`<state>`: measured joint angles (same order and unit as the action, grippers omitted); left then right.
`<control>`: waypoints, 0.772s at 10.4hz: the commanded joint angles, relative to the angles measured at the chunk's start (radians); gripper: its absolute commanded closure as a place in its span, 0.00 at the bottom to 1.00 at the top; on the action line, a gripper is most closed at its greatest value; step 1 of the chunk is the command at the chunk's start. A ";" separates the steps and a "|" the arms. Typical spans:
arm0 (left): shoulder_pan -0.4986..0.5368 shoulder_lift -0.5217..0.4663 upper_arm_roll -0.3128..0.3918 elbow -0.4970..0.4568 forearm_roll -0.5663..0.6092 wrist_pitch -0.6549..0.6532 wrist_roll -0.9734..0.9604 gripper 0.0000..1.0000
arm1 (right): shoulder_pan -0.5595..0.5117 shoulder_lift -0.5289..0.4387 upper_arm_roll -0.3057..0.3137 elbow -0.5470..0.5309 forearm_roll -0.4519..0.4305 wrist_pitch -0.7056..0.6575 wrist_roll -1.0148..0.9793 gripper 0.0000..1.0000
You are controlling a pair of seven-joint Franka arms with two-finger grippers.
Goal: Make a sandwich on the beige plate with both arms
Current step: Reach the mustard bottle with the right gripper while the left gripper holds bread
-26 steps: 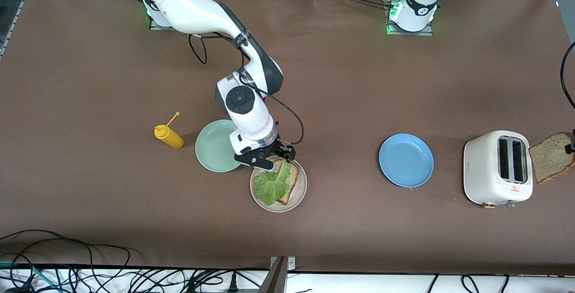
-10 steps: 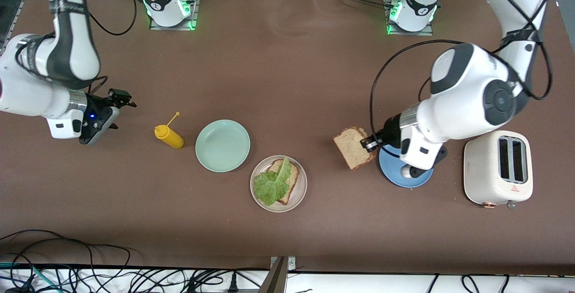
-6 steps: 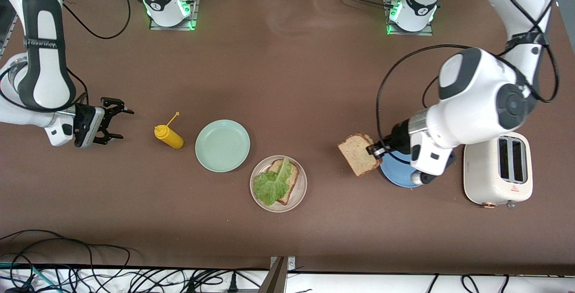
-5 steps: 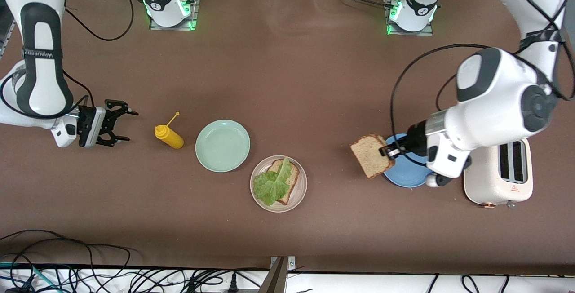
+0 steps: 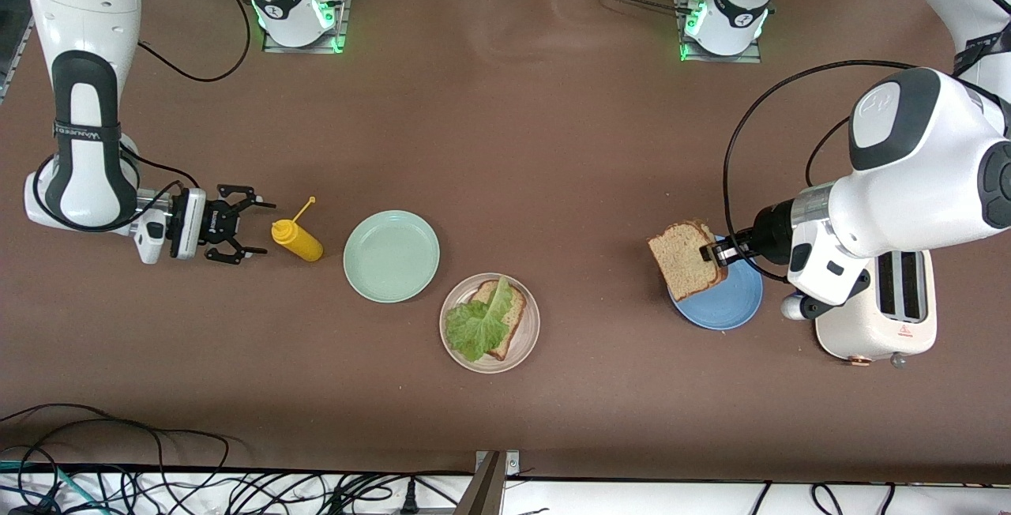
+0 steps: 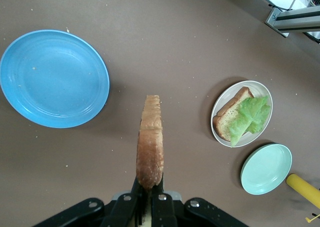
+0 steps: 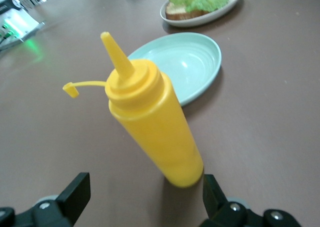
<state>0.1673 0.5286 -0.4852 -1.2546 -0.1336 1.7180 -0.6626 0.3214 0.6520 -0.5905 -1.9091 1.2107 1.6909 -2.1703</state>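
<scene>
Front view: the left gripper (image 5: 717, 252) is clamped on one edge of a bread slice (image 5: 684, 259), holding it on edge in the air over the rim of the blue plate (image 5: 723, 294). In the left wrist view the slice (image 6: 149, 143) stands crust-up straight out from the closed fingers (image 6: 136, 193), with the blue plate (image 6: 54, 78) off to one side of them and the beige plate (image 6: 243, 114) to the other. The white toaster (image 5: 877, 313) sits just beside the blue plate, toward the left arm's end of the table, partly under the left arm's wrist.

The beige plate (image 5: 490, 323) lies near the middle of the table and carries the other bread slice (image 5: 512, 310) with a green lettuce leaf (image 5: 475, 324) on top; no top slice covers it. The mint green plate (image 5: 391, 255) sits just beside it, toward the right arm's end.

The right gripper (image 5: 238, 223) is low near the table with its fingers spread wide and holding nothing. The yellow squeeze bottle (image 5: 296, 237) stands just ahead of the fingertips; in the right wrist view the bottle (image 7: 152, 125) rises between the two open fingers (image 7: 74, 193), untouched, its cap hanging off the nozzle.
</scene>
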 commanded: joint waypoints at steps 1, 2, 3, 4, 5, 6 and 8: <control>0.003 -0.019 0.000 -0.019 0.005 -0.012 0.023 1.00 | -0.013 0.101 0.027 0.097 0.088 -0.080 -0.081 0.00; 0.003 -0.019 -0.003 -0.019 0.005 -0.012 0.021 1.00 | -0.013 0.132 0.029 0.129 0.104 -0.114 -0.082 0.00; 0.001 -0.019 -0.003 -0.019 0.005 -0.012 0.021 1.00 | -0.012 0.139 0.029 0.140 0.107 -0.132 -0.077 0.00; 0.001 -0.019 -0.003 -0.019 0.005 -0.012 0.021 1.00 | -0.012 0.143 0.029 0.140 0.112 -0.134 -0.077 0.17; 0.000 -0.019 -0.003 -0.019 0.005 -0.012 0.020 1.00 | -0.010 0.143 0.031 0.142 0.112 -0.134 -0.060 0.52; -0.005 -0.019 -0.001 -0.019 0.005 -0.012 0.018 1.00 | -0.008 0.143 0.031 0.142 0.110 -0.134 -0.054 0.90; -0.006 -0.019 -0.003 -0.019 0.005 -0.012 0.018 1.00 | -0.005 0.140 0.029 0.144 0.102 -0.134 -0.013 1.00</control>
<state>0.1612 0.5286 -0.4867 -1.2591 -0.1336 1.7148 -0.6608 0.3216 0.7808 -0.5595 -1.7870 1.3052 1.5824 -2.2166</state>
